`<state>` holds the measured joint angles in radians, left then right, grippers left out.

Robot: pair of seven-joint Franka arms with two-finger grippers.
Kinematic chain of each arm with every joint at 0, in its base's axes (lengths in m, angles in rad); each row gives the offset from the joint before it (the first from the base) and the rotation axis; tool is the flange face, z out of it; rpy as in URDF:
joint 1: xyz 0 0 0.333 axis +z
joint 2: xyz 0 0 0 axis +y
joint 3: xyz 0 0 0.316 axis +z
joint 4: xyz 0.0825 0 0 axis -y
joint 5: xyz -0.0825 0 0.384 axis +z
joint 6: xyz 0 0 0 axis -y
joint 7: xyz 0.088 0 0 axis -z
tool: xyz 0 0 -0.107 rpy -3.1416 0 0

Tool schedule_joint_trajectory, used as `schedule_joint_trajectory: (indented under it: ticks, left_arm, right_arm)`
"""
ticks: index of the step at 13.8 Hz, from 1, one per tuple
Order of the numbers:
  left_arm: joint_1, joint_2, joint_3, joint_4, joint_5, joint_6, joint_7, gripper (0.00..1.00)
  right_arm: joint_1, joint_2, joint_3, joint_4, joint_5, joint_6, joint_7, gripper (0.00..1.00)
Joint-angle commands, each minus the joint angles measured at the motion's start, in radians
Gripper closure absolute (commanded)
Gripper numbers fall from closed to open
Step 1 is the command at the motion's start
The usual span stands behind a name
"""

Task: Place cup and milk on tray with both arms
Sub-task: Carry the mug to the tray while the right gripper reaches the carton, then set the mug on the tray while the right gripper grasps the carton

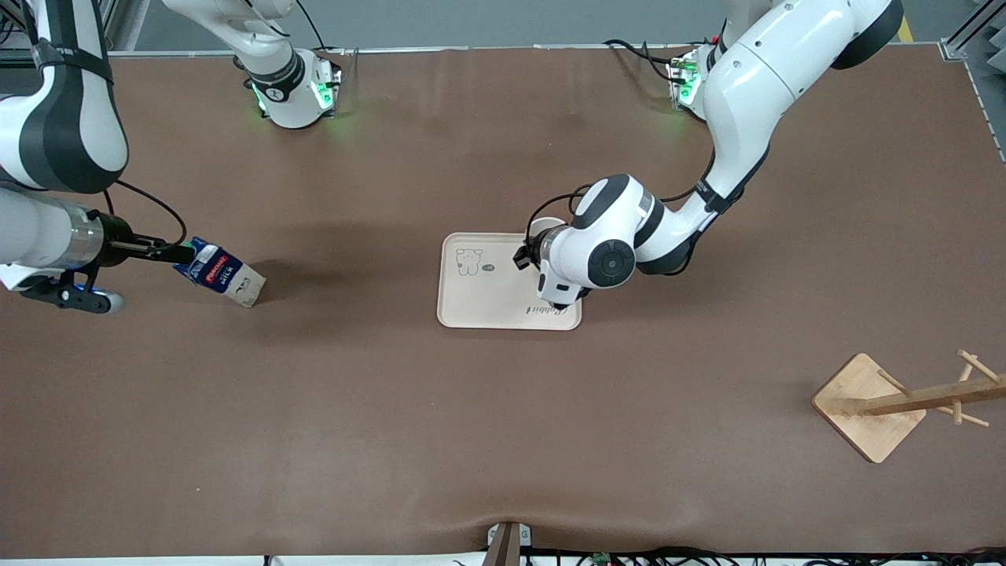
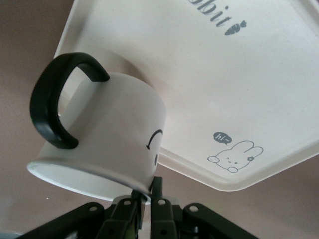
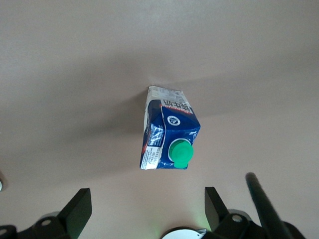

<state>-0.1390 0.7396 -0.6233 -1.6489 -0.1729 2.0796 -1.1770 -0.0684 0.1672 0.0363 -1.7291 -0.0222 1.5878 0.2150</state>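
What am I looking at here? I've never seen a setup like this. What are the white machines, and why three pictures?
These are two robot arms at a brown table. The big picture comes from a high camera facing them. The two small ones come from cameras on the arms' wrists, looking down past their grippers.

The left arm reaches over the cream tray. Its gripper pinches the rim of a white cup at the tray; I cannot tell whether the cup rests on it yet.

The right arm has its gripper open at a blue milk carton, which is not gripped.

A wooden rack lies toward the left arm's end, nearer the camera.
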Motion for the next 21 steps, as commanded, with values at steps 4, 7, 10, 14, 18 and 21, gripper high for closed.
schedule_joint_trajectory:
  ticks: [4,7,10,14,18,21]
  left_arm:
    - [0.01,0.009,0.005,0.058,-0.004,-0.021,0.079,0.0]
    - [0.018,-0.003,0.005,0.099,-0.002,-0.024,0.074,0.0]
    - [0.035,-0.055,0.029,0.124,0.07,-0.03,0.072,0.0]
    - [0.14,-0.135,0.034,0.126,0.272,-0.029,0.077,0.0]
    - [0.229,-0.222,0.033,0.126,0.415,-0.094,0.082,0.0]
    - [0.248,-0.321,0.042,0.126,0.489,-0.143,0.088,0.0]
  right_arm:
    - [-0.002,-0.101,0.002,-0.243,0.007,0.208,0.032,0.0]
    - [-0.036,-0.112,-0.003,-0.339,0.007,0.34,0.032,0.0]
    - [-0.05,-0.107,-0.004,-0.346,0.007,0.354,0.033,0.0]
    - [-0.056,-0.109,-0.003,-0.403,0.007,0.374,0.153,0.0]
    - [-0.059,-0.106,-0.003,-0.477,0.007,0.464,0.191,0.17]
    - [-0.05,-0.106,-0.001,-0.465,0.005,0.436,0.245,0.88]
